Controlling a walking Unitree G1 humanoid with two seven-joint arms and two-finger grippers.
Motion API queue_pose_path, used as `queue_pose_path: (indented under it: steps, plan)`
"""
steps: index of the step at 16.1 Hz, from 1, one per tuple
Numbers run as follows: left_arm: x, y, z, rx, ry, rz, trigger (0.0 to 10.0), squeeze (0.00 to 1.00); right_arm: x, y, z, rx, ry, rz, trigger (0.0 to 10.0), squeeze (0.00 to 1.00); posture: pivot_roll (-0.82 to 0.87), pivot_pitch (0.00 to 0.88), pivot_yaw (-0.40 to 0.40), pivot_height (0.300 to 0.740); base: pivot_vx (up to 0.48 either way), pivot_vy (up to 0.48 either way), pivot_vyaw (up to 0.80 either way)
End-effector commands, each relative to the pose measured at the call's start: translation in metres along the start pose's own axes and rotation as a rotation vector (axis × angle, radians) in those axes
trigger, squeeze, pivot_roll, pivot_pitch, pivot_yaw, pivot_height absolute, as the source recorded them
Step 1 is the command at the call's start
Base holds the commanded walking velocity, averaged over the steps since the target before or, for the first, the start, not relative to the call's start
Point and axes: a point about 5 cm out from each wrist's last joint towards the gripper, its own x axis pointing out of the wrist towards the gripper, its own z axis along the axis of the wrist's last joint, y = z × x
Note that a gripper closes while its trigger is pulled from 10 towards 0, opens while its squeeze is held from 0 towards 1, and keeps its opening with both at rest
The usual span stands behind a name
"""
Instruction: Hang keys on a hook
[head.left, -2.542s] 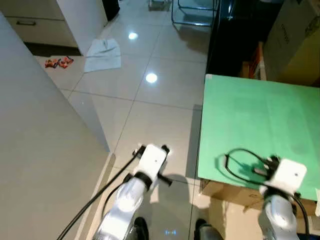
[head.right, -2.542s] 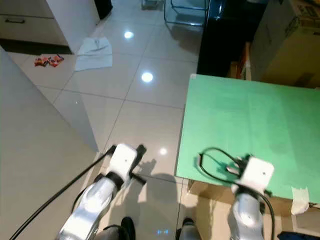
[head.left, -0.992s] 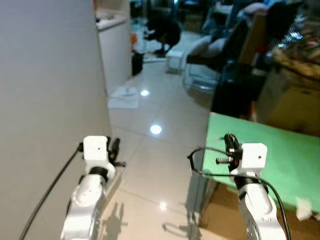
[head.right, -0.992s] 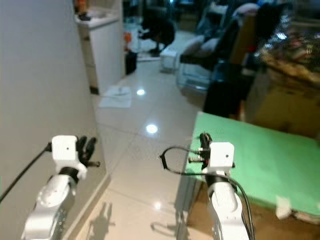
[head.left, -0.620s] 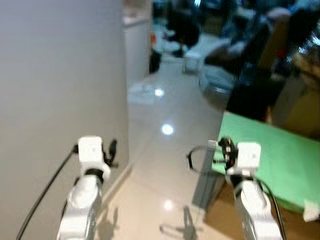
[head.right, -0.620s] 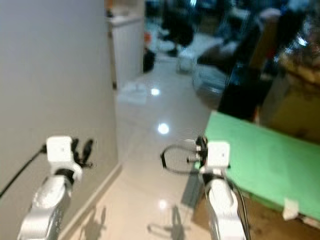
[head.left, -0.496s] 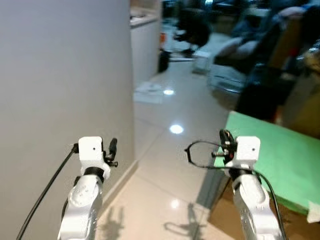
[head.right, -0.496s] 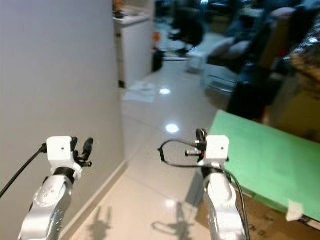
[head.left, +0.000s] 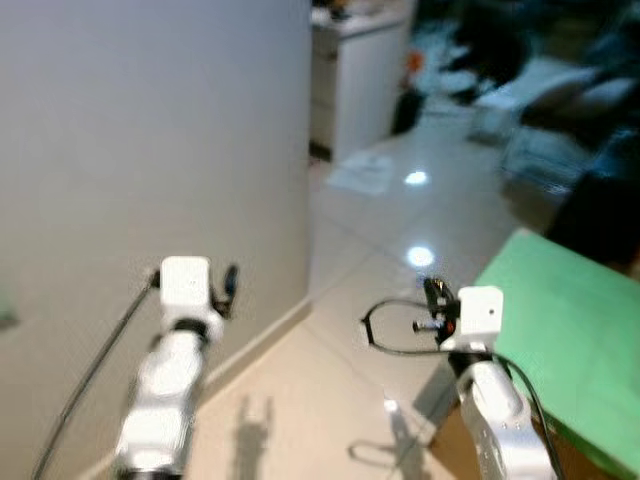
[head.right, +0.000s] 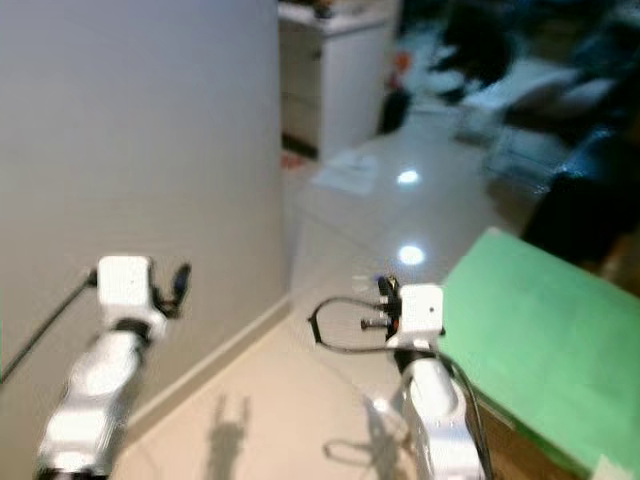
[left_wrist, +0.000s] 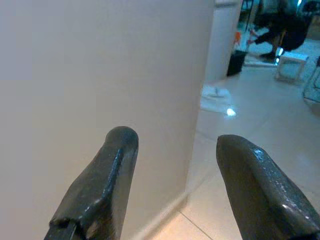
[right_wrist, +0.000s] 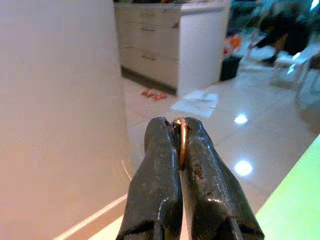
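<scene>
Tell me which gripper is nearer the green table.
Right. The right gripper, shut on a key ring, is raised just beside the green table at its near corner. The left gripper is open, across the tiled floor, close to the grey wall.

No text, label, brand, number or sign can be read on anything here.

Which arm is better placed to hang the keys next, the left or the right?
The right. Its tool is shut on the key ring, pointing past the wall's edge. The left tool is open and holds nothing. I see no hook yet.
</scene>
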Motion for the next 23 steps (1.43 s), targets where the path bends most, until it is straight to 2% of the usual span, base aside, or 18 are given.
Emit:
queue_pose_path:
  steps: [1, 4, 7, 9, 12, 14, 18, 23]
  plan:
    - [0.002, 0.005, -0.001, 0.001, 0.018, 0.028, 10.0, 0.00, 0.002, -0.001, 0.001, 0.019, 0.001, 0.002, 0.0, 0.00, -0.07, 0.000, -0.003, 0.740, 0.000, 0.000, 0.58]
    - [-0.003, 0.010, -0.010, -0.024, 0.054, 0.089, 10.0, 0.00, 0.000, -0.005, -0.011, 0.024, 0.077, 0.034, 0.0, 0.00, -0.05, 0.000, -0.013, 0.740, 0.000, 0.155, 0.58]
    - [-0.008, 0.006, -0.014, 0.001, 0.066, 0.092, 10.0, 0.00, 0.002, -0.005, -0.015, 0.028, 0.099, 0.057, 0.0, 0.00, -0.04, 0.000, -0.016, 0.740, 0.000, 0.447, 0.58]
    - [-0.006, -0.001, -0.017, 0.016, 0.092, 0.082, 10.0, 0.00, 0.005, -0.005, -0.014, 0.021, 0.099, 0.069, 0.0, 0.00, -0.04, 0.000, -0.009, 0.740, -0.184, 0.369, 0.58]
    - [0.000, -0.002, -0.013, 0.052, 0.083, 0.078, 10.0, 0.00, 0.011, -0.003, -0.013, 0.047, 0.091, 0.073, 0.0, 0.00, -0.04, 0.000, -0.005, 0.740, -0.395, 0.180, 0.58]
    - [0.001, -0.003, -0.011, 0.063, 0.074, 0.075, 10.0, 0.00, 0.012, 0.001, -0.012, 0.062, 0.089, 0.103, 0.0, 0.00, -0.03, 0.000, -0.009, 0.740, 0.000, 0.000, 0.58]
    - [0.003, 0.000, -0.008, 0.087, 0.063, 0.084, 10.0, 0.00, 0.015, 0.002, -0.008, 0.091, 0.077, 0.166, 0.0, 0.00, -0.04, 0.000, -0.005, 0.740, 0.000, 0.000, 0.58]
    - [0.009, 0.005, -0.003, 0.138, 0.048, 0.097, 10.0, 0.00, 0.023, 0.002, 0.007, 0.064, 0.044, 0.276, 0.0, 0.00, -0.03, 0.000, -0.010, 0.740, 0.000, 0.000, 0.58]
